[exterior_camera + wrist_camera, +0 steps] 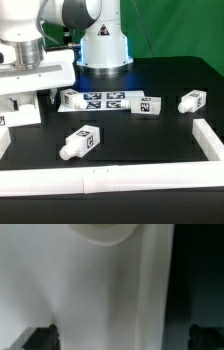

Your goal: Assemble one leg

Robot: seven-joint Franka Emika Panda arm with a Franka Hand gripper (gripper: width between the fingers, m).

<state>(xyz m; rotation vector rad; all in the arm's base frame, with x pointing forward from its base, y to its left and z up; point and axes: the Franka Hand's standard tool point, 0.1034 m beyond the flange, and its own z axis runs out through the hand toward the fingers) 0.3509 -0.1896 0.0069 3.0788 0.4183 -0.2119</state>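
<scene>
Lying on its side on the black desk (150, 140), the leg (82, 141) sits in the foreground of the exterior view. Its blocky tagged body is toward that view's right, and its narrower round end points toward the left and the camera. Nothing touches it; bare desk surrounds it on every side. In front of it a low white rail (100, 180) runs along the desk's near edge and turns up the exterior view's right side. Behind the leg, further back on the desk, lies the marker board (120, 101) with its row of black-and-white tags. A second leg (72, 97) lies at the end of the board toward the exterior view's left. Another leg (190, 100) lies on its side toward the exterior view's right, apart from the board and well apart from the first.

At the exterior view's left the arm (35, 50) hangs low over a large flat white panel (18, 108), well away from the leg. The wrist view is mostly filled by that panel's pale face, with a round socket (100, 232) showing in it and a strip of dark desk beside the panel's edge. The claw (122, 336) is released: its two dark fingertips (40, 336) stand far apart, one in front of the panel's face, the other out over the dark desk clear of the panel's edge, and nothing is clamped between them
</scene>
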